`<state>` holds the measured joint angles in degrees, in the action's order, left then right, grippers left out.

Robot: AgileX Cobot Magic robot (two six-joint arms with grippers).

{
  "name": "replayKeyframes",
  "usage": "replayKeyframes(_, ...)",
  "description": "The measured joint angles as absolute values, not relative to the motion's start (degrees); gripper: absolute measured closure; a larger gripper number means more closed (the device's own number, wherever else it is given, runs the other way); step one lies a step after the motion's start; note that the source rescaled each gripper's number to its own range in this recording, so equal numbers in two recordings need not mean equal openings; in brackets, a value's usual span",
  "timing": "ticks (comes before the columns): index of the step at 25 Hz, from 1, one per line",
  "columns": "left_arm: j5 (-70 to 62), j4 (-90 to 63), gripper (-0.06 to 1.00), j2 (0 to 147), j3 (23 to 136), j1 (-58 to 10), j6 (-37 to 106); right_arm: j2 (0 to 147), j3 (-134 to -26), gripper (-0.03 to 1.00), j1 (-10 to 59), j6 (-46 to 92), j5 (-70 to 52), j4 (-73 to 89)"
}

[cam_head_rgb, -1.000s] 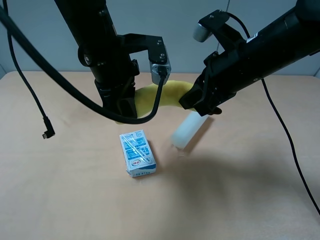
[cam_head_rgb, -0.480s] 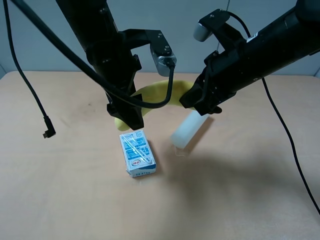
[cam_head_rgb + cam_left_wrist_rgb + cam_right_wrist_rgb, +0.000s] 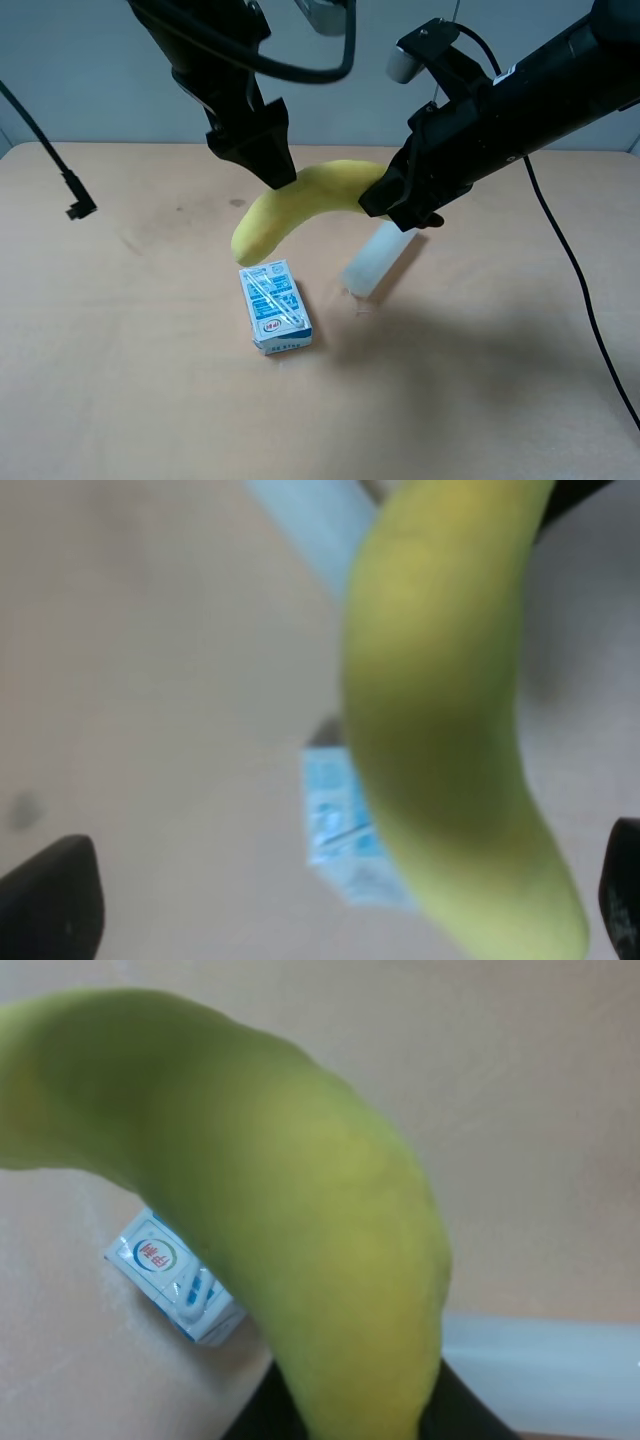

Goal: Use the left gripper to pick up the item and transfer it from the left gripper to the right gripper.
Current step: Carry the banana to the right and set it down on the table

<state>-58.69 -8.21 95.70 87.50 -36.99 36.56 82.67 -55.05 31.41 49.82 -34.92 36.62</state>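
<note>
The yellow plush banana (image 3: 300, 200) hangs in the air above the table, and its stem end is hidden. My right gripper (image 3: 387, 205) is shut on its right end. In the right wrist view the banana (image 3: 300, 1220) fills the frame and runs down into that gripper (image 3: 350, 1422). My left gripper (image 3: 277, 168) is open just above the banana's upper left part. In the left wrist view its fingertips (image 3: 50, 900) stand wide apart at the frame edges, with the banana (image 3: 440, 710) between and beyond them.
A blue-white milk carton (image 3: 275, 307) lies on the tan table (image 3: 120, 350) below the banana. A translucent pale cylinder (image 3: 380, 258) lies to its right, under the right gripper. A loose black cable plug (image 3: 72, 208) dangles at the left.
My left arm has risen, and its jaws have opened off the banana. The banana now hangs from the right gripper, which has stayed in place.
</note>
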Motion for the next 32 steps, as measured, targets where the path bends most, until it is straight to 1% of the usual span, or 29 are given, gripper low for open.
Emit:
replayKeyframes(5, -60.11, -2.26, -0.05, 89.91, 87.7, -36.99, 32.29, 82.67, -55.05, 0.97, 31.41, 49.82, -34.97, 36.62)
replayKeyframes(8, -62.11, 0.61, -0.05, 86.04, 87.7, -36.99, 27.39, 82.67, -55.05, 0.97, 31.41, 49.82, -34.97, 36.62)
replayKeyframes(14, -67.24, 3.5, -0.05, 78.11, 87.72, -36.99, 18.55, 82.67, -55.05, 0.97, 31.41, 49.82, -35.03, 36.62)
replayKeyframes(20, -67.3, 3.97, -0.06, 70.18, 87.07, -36.99, 14.15, 82.67, -55.05, 0.97, 31.41, 49.82, -35.2, 36.62)
replayKeyframes(23, -67.3, 3.97, -0.06, 65.17, 81.89, -36.99, 11.75, 82.67, -55.05, 0.97, 31.41, 49.82, -35.2, 36.62)
replayKeyframes(32, -66.4, 3.78, -0.06, 44.28, 52.97, -36.99, 5.09, 82.67, -55.05, 0.97, 31.41, 49.82, -35.2, 36.62)
